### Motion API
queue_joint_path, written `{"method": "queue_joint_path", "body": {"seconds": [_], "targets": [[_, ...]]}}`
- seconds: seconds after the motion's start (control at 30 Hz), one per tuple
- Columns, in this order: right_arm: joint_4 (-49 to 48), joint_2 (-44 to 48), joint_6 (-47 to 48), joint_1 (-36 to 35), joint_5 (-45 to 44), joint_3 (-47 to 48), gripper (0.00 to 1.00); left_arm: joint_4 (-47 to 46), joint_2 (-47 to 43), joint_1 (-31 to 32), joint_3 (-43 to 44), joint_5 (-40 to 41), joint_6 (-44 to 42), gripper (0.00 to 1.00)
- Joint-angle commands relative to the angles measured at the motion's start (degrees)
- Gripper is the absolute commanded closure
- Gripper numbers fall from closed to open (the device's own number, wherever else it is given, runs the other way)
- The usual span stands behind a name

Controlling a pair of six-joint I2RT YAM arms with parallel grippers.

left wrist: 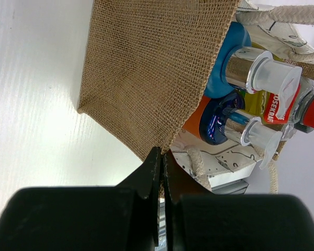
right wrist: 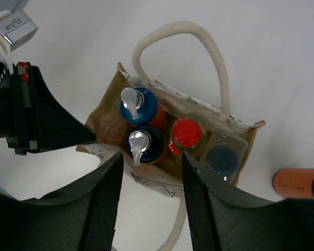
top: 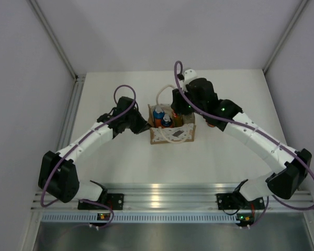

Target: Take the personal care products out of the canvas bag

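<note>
My left gripper [left wrist: 161, 157] pinches the rim of the canvas bag [left wrist: 146, 68]. My right gripper [right wrist: 149, 172] hovers spread above the bottles [right wrist: 186, 133] inside.

A white surface [top: 146, 162] sits between grey walls [top: 21, 78]. A shiny metal rail [top: 167, 194] runs along its near edge.

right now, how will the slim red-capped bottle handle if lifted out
The red-capped bottle probably lifts light and stiff, being slim. Packed upright among other bottles, it may drag the soft canvas bag, though the left gripper seems to pinch its wall.
</note>
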State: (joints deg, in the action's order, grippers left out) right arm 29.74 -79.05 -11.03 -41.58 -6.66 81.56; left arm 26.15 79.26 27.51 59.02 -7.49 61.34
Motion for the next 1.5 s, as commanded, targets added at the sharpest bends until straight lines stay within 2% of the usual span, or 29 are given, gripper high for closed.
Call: {"method": "queue_joint_path", "body": {"seconds": [0.0,0.13,0.53,0.67,0.97,1.17,1.47], "targets": [[3.39,-3.99,-3.74,-3.23,-3.01,3.87,0.54,-0.31,-1.13,0.27,0.56,1.86,-1.75,1.00],[6.55,-8.66,-3.92,-5.61,-4.33,6.76,0.54,-0.31,-1.48,0.27,0.92,2.30,-2.01,1.00],[10.08,-17.45,-1.72,-6.05,-4.24,13.35,0.57,-0.31,-1.31,0.27,1.09,1.95,-1.84,1.00],[11.04,-20.09,-1.45,-6.05,-3.81,15.03,0.61,-0.31,-1.30,0.27,1.01,1.95,-1.84,1.00],[12.01,-21.85,-1.37,-6.23,-4.86,14.86,0.63,-0.40,-1.04,0.27,1.35,1.95,-2.02,1.00],[12.19,-22.55,-1.45,-6.40,-5.12,14.07,0.71,-0.40,-0.95,0.18,1.36,1.86,-2.19,1.00],[12.10,-23.52,-1.54,-6.40,-4.77,14.07,0.73,-0.31,-0.87,0.18,1.36,1.86,-2.19,1.00]]}}
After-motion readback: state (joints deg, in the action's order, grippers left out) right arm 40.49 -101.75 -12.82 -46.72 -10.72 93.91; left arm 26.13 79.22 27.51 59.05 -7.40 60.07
